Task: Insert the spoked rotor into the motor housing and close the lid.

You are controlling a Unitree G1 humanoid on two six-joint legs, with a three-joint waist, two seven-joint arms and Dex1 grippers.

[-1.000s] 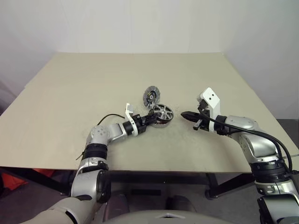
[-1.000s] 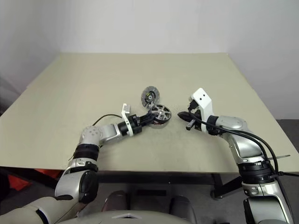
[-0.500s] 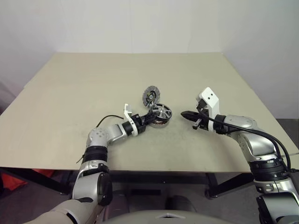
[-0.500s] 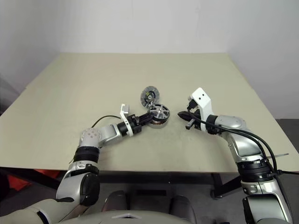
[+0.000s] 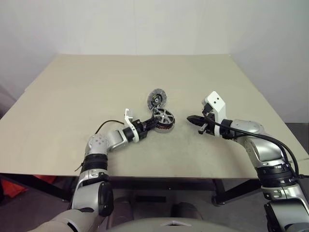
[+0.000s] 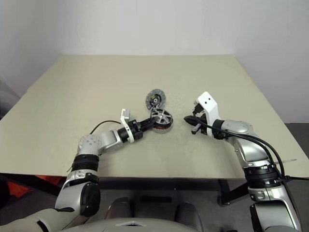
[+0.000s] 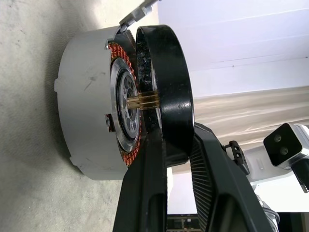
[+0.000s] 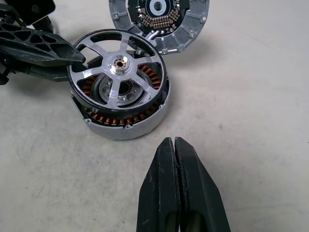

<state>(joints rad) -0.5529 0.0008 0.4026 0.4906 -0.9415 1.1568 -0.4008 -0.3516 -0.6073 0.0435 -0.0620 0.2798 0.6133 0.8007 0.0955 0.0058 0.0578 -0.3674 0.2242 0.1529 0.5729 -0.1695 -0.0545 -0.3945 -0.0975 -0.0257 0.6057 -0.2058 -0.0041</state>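
Copper-coloured windings ring the inside of the motor housing (image 8: 120, 113), which sits on the beige table (image 5: 72, 87) between the two arms; the spoked rotor (image 8: 117, 67) is held over the housing's open mouth, tilted, with one edge low against the housing and the other raised so that the windings show beneath it; it is not yet seated. The rotor's black rim is pinched between the two fingers of the left gripper (image 7: 176, 159), whose jaws are closed on that rim. The lid (image 8: 159, 17) stands propped open just behind the housing, joined at its edge, its inner face with dark cut-outs turned toward the right wrist camera. The right gripper (image 8: 175, 150) hovers near the housing on the right arm's side, apart from it, with its jaws pressed fully together and nothing between them.

For the insertion to go well, the rotor is best levelled until its rim runs parallel to the housing's mouth and its hub lines up with the silver centre, then lowered straight; a tilted entry is likely to jam against the windings; the housing may slide, so bracing by the right gripper could help.
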